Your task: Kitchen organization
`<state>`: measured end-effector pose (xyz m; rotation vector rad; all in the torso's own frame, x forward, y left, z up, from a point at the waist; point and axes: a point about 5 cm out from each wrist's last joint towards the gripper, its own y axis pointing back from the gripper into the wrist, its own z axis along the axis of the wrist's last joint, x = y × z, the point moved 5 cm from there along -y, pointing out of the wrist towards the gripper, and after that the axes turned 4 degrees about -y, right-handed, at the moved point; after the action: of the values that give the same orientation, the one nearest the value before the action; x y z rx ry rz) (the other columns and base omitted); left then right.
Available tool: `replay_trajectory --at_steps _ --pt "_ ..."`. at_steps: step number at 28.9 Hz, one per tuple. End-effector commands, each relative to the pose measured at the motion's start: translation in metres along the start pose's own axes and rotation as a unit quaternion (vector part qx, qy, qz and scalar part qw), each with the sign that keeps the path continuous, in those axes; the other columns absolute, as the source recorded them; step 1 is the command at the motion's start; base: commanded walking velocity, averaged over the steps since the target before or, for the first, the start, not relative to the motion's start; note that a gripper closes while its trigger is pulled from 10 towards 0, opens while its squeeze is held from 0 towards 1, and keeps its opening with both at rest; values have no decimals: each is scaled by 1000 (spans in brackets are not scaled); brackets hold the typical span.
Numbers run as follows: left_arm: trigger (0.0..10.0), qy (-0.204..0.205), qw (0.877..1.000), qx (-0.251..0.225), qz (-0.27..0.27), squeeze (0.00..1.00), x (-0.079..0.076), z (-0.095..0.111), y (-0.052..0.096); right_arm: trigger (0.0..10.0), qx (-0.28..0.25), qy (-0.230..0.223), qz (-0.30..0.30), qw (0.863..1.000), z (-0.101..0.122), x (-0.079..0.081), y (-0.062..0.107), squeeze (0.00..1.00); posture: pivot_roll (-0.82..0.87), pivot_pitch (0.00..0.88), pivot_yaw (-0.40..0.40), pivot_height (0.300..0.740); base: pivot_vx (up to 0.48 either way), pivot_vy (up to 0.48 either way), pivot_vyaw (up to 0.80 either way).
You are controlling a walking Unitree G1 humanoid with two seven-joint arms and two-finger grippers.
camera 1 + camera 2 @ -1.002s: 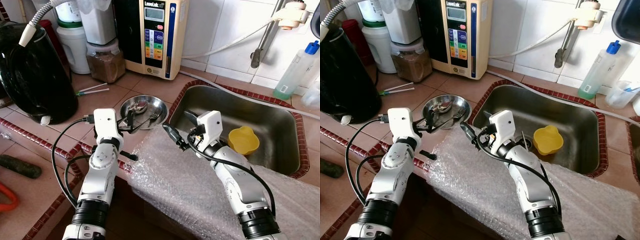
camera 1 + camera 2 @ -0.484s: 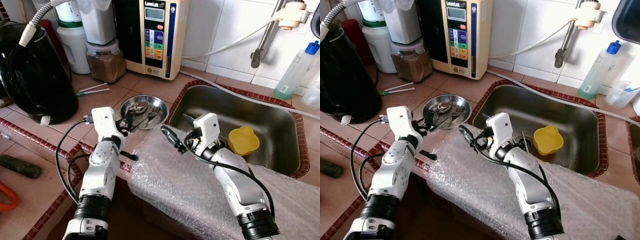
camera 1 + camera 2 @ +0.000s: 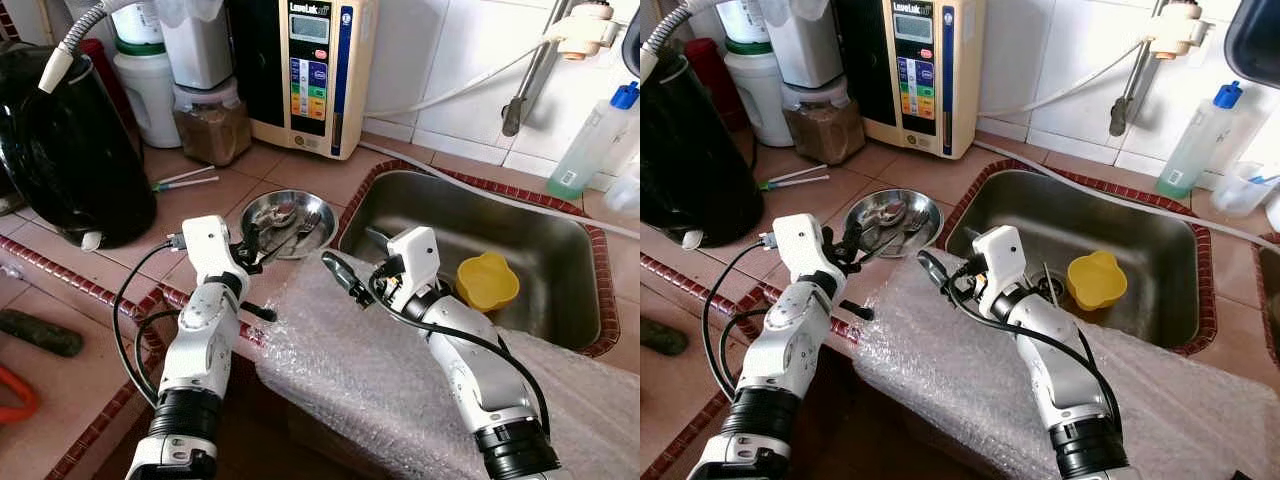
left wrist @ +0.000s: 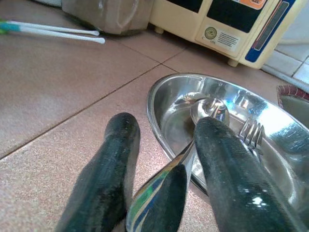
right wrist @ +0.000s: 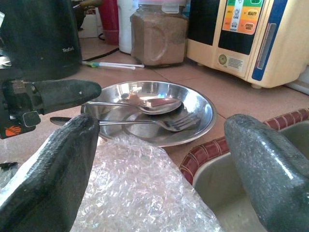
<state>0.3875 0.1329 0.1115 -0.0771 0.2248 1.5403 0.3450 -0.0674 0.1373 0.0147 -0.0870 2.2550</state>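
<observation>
Steel spoon [image 4: 166,186] handle lies between left gripper [image 4: 166,174] fingers [image 4: 104,174]

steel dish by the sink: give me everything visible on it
The steel dish is a round, shallow, shiny metal bowl with a rolled rim, sitting flat on the tiled counter just left of the sink. A spoon and a fork lie in it, handles sticking out over the near rim. The left gripper has its fingers either side of the spoon handle at the rim. Bubble wrap lies just in front.
</observation>
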Motion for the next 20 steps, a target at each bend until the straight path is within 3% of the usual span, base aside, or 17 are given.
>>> replay_trajectory --at_steps 1,20 --pt "0 3 1000 -3 -7 0 -3 5 -3 10000 -10 7 6 1000 7 1 -1 0 -9 0 7 740 0 0 0" --pt "0 0 1000 -17 -11 0 -6 14 -2 10000 -10 4 -7 1000 7 -5 -2 0 -6 0 1 740 0 0 0"
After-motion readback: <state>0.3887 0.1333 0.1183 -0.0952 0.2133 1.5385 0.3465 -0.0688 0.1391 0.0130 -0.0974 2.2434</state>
